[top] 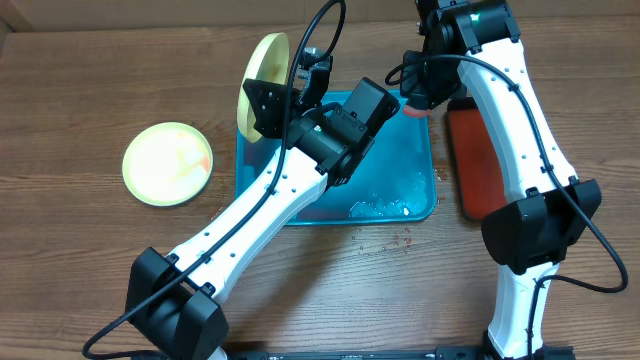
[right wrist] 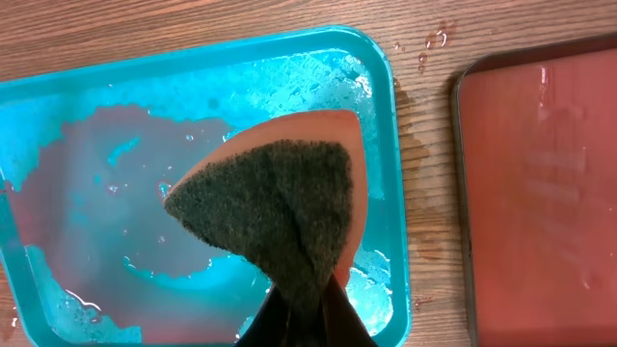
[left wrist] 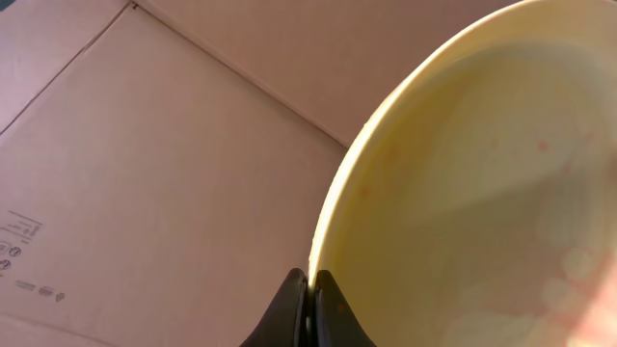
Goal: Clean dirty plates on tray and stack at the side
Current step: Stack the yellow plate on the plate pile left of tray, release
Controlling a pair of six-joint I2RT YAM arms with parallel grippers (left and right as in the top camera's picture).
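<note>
My left gripper [left wrist: 311, 281] is shut on the rim of a light yellow-green plate [top: 262, 85], holding it on edge above the far left corner of the turquoise tray [top: 425, 200]. The plate's cream face [left wrist: 482, 193] shows faint red specks. My right gripper [right wrist: 307, 304] is shut on an orange sponge with a dark green scouring pad [right wrist: 280, 207], above the tray's right part [right wrist: 381, 72]; the sponge [top: 415, 110] shows at the tray's far right corner. A second yellow-green plate [top: 167, 163] with a red smear lies flat on the table to the left. The tray holds soapy water. The pale blue-white plate is not in view.
A red tray with black rim [top: 478, 160] lies right of the turquoise tray, also in the right wrist view [right wrist: 549, 183]. Water drops and small red specks [top: 395, 243] mark the wood in front of the tray. A cardboard wall [left wrist: 145, 145] stands behind the table.
</note>
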